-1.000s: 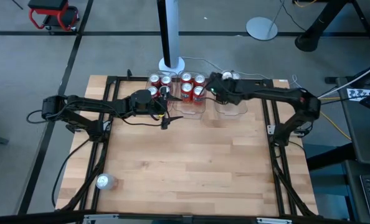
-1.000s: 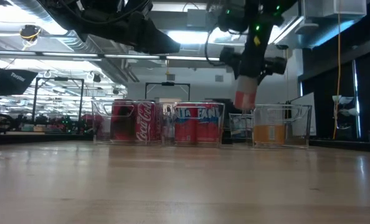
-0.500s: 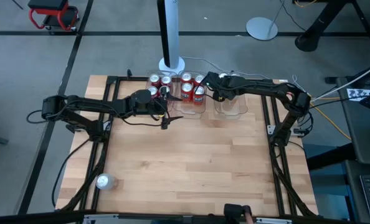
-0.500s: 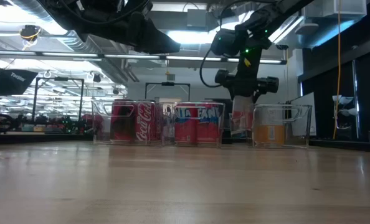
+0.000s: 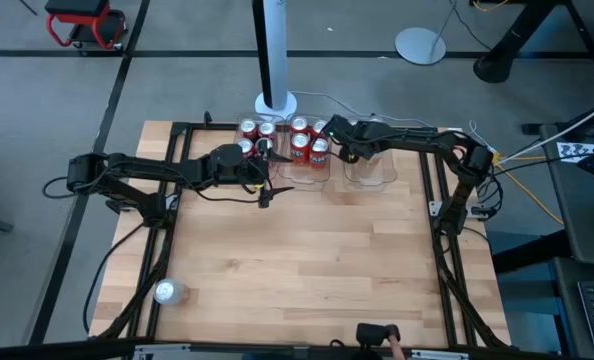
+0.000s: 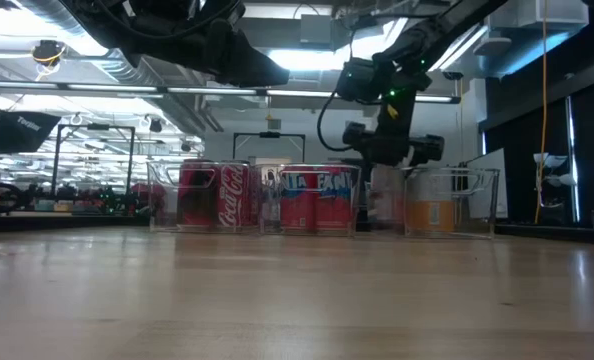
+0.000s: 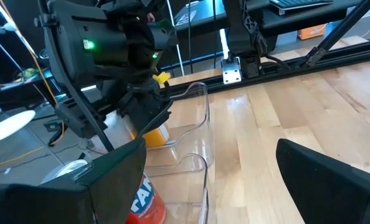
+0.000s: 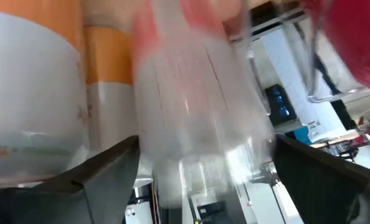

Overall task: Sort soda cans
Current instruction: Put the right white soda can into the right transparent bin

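Right gripper (image 5: 339,139) sits low at the back of the surface (image 5: 307,260), at the gap between the middle bin (image 6: 310,200) of red cans and the right-hand bin (image 6: 453,201) holding an orange-and-pale can (image 6: 430,215). The right wrist view shows a pale can with a red band (image 8: 197,106) filling the space between the jaws, which are opening to release it, with the orange-and-pale can just beside it. Left gripper (image 5: 260,168) hovers in front of the left bin (image 6: 202,196); its jaws stand apart with nothing between them. One stray can (image 5: 167,292) lies alone at the near left corner, well apart from the rest. Risks as I judge them: the can is already standing in the right-hand bin, so a slight bump from the jaws could tip it, or shove the light bin along the wood. Backing away before the jaws are clear could knock over the neighbouring can. Both arms are close together at the bins, so a sideways retreat could clip the left arm. The far stray can could roll if nudged.
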